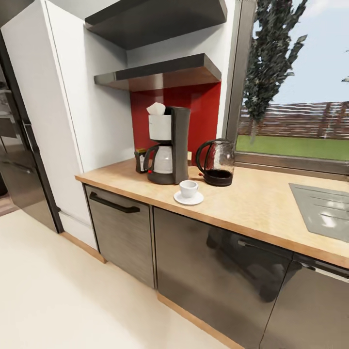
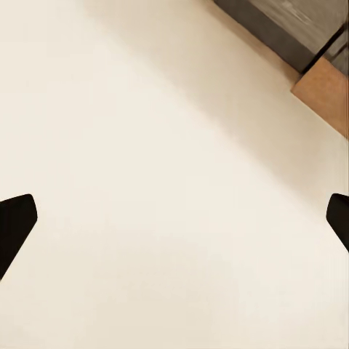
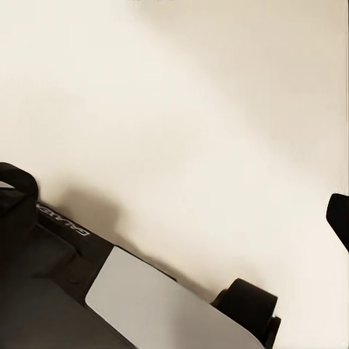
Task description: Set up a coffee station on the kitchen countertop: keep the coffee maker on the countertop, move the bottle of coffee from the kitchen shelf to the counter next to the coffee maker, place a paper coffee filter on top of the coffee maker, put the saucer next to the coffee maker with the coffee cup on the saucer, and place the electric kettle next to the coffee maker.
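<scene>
Looking nearly finished: coffee maker (image 1: pixel 167 145) on the surface (image 1: pixel 252 203) with filter (image 1: pixel 156 109) on top, kettle (image 1: pixel 216 162) and cup (image 1: pixel 188 188) on saucer (image 1: pixel 188 198) beside it, coffee bottle (image 1: pixel 140 160) just behind. Wrist views add floor (image 2: pixel 160 182) and robot base (image 3: pixel 109 298); left fingers (image 2: pixel 16 222) spread wide, empty. Right fingers (image 3: pixel 339 217) likewise apart, empty.

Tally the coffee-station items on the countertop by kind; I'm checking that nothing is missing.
Black coffee maker: 1
White paper filter: 1
Dark coffee bottle: 1
Glass electric kettle: 1
White cup: 1
White saucer: 1
Total: 6
</scene>
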